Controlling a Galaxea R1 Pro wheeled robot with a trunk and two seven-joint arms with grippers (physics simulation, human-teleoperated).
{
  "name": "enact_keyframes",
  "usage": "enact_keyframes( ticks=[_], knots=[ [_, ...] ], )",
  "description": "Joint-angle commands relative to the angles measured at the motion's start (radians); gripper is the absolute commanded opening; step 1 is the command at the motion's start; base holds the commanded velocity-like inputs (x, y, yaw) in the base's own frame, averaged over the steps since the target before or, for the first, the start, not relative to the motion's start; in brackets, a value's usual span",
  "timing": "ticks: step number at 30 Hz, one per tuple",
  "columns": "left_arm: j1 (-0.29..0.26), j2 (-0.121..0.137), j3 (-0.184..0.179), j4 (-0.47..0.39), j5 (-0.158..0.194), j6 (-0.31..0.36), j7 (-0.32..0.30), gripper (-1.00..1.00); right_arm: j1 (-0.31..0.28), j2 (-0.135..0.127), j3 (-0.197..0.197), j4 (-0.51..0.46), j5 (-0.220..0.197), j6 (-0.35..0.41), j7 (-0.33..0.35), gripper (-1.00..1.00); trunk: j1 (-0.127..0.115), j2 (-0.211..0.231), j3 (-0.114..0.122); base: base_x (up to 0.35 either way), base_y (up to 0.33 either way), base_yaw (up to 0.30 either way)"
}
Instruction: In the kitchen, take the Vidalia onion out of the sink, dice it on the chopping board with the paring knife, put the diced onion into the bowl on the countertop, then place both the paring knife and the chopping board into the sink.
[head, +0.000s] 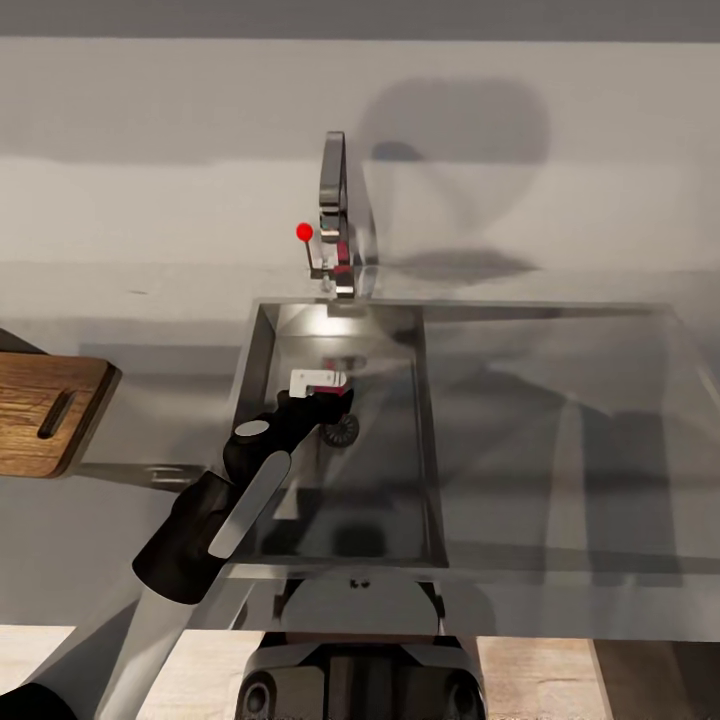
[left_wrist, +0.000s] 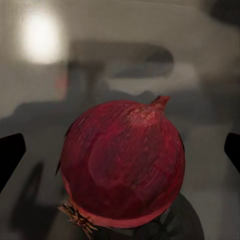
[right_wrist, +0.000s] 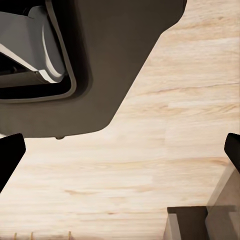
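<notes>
With my left gripper (left_wrist: 120, 152) spread wide around the onion (left_wrist: 122, 165) beside the sink (head: 262, 330) drain, I'd pinch its firm belly (papery skin looks slippery).

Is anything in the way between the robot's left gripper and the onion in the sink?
Nothing visible. The left gripper is open down in the sink, and in the left wrist view the red onion sits right between its fingers with clear space.

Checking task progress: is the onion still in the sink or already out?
Still in the sink. The onion rests on the steel basin floor beside the drain, between the open left end effector's fingertips, not yet gripped.
</notes>
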Motion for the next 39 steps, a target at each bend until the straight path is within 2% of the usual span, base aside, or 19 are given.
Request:
enact_keyframes(
  ticks=[1,15,31,32,39],
  knots=[
    [-0.001,0.001,-0.002,-0.001,0.01,0.001,0.01,1.0,0.0,0.0,0.007,0.002,-0.011,-0.004,0.002,1.0,0.0,-0.002,-0.002,0.0,0.0,0.0],
    [-0.001,0.001,-0.002,0.0,0.01,0.001,0.01,1.0,0.0,0.001,0.008,0.002,-0.011,-0.004,0.002,1.0,0.0,-0.002,-0.019,0.0,0.0,0.0],
    [-0.001,0.001,-0.002,0.004,0.01,0.001,0.01,1.0,0.0,0.005,0.009,0.002,-0.011,-0.005,0.002,1.0,0.0,-0.002,-0.02,0.0,0.0,0.0],
    [-0.001,0.001,-0.002,0.004,0.01,0.001,0.01,-1.0,0.0,0.006,0.009,0.002,-0.011,-0.005,0.002,1.0,0.0,-0.002,-0.02,0.0,0.0,0.0],
    [-0.001,0.001,-0.001,0.003,0.01,0.001,0.01,-1.0,0.0,0.007,0.009,0.001,-0.011,-0.004,0.002,1.0,0.0,-0.002,-0.02,0.0,0.0,0.0]
  ],
)
